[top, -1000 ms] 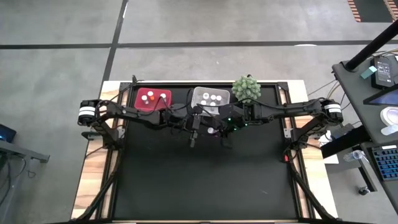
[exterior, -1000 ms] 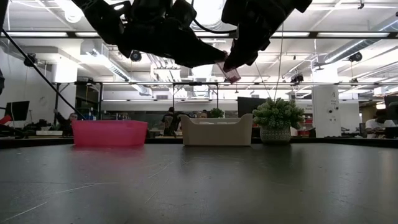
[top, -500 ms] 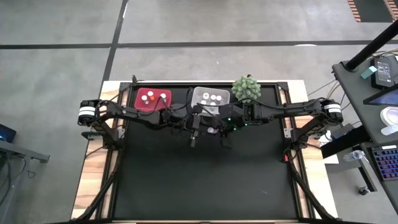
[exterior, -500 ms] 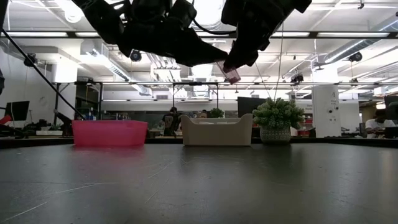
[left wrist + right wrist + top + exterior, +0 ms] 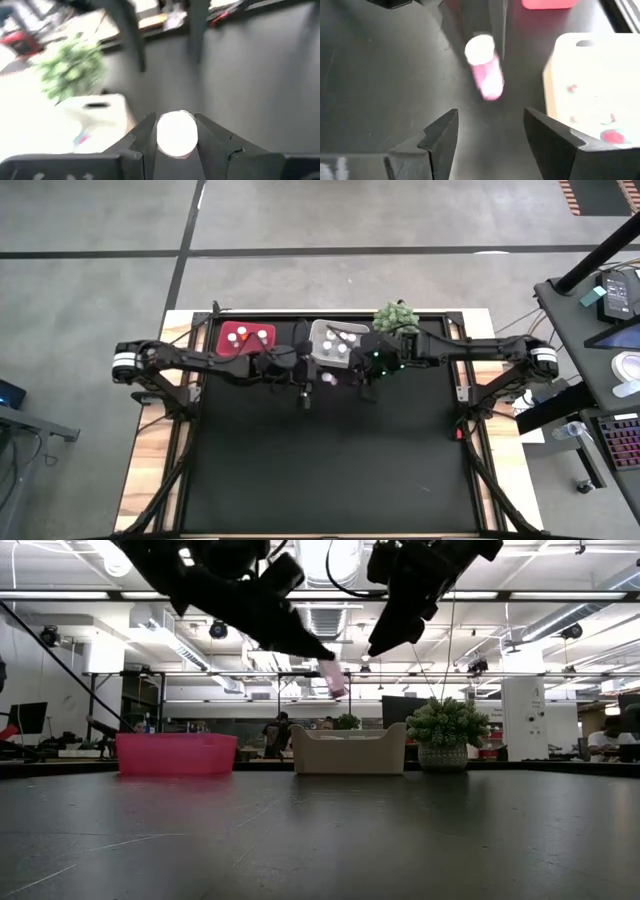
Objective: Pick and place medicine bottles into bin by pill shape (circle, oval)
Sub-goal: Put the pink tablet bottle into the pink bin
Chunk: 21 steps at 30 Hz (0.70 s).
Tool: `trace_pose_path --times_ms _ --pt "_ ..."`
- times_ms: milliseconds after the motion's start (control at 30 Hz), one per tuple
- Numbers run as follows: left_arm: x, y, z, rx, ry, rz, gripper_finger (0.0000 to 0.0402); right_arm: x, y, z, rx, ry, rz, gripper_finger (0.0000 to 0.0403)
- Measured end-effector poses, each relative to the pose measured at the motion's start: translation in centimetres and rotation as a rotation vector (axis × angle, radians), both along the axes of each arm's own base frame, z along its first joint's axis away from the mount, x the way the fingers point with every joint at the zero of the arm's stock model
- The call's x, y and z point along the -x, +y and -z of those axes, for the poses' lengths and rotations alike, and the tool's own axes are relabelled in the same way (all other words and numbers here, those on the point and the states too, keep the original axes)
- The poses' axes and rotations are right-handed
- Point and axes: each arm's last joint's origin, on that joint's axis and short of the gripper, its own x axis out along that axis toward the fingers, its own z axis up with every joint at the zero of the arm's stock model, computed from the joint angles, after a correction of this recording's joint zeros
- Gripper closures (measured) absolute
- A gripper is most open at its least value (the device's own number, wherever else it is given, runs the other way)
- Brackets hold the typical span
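Note:
A small pink medicine bottle (image 5: 336, 681) with a white cap (image 5: 176, 133) hangs in the air, in front of the white bin (image 5: 338, 338). My left gripper (image 5: 330, 670) is shut on it. My right gripper (image 5: 490, 131) stands open just to its right, fingers apart, touching nothing; its wrist view shows the bottle (image 5: 485, 67) a little way off. In the high view the cap (image 5: 328, 378) shows between the two grippers. More white-capped bottles lie in the red bin (image 5: 247, 338) and in the white bin. My left gripper pinches the bottle between its two fingers (image 5: 144, 136), at the cap end (image 5: 176, 133); the cap faces back toward the wrist. The fingers slant down toward the table's right. The pink body (image 5: 338, 686) sticks out tilted past the fingertips, lifted well clear of the table.
The red bin (image 5: 175, 753) and the white bin (image 5: 348, 752) stand side by side at the table's far edge, with a green spiky plant (image 5: 447, 730) to their right. The black mat (image 5: 330, 470) spreads out nearer than the arms. People show in the room beyond.
My right gripper has let go of the bottle, which it held at its fingertips before, and has drawn back up and away. My left gripper has taken it and carried it slightly down and toward the table's left; the left arm has shifted leftward, the right arm rightward.

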Motion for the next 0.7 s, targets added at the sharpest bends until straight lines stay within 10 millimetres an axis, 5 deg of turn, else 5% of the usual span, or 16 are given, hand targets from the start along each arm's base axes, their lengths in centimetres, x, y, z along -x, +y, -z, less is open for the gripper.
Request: trace_pose_path --times_ms 267,700 --pt "3.8 2.7 -1.1 0.000 0.142 -0.294 0.0307 1.4 -0.9 0.1 0.024 -0.019 0.013 0.0188" --pt "11.1 7.8 -1.9 0.109 0.295 -0.693 0.0306 3.0 -3.6 3.7 0.100 -0.106 0.063 0.0189"
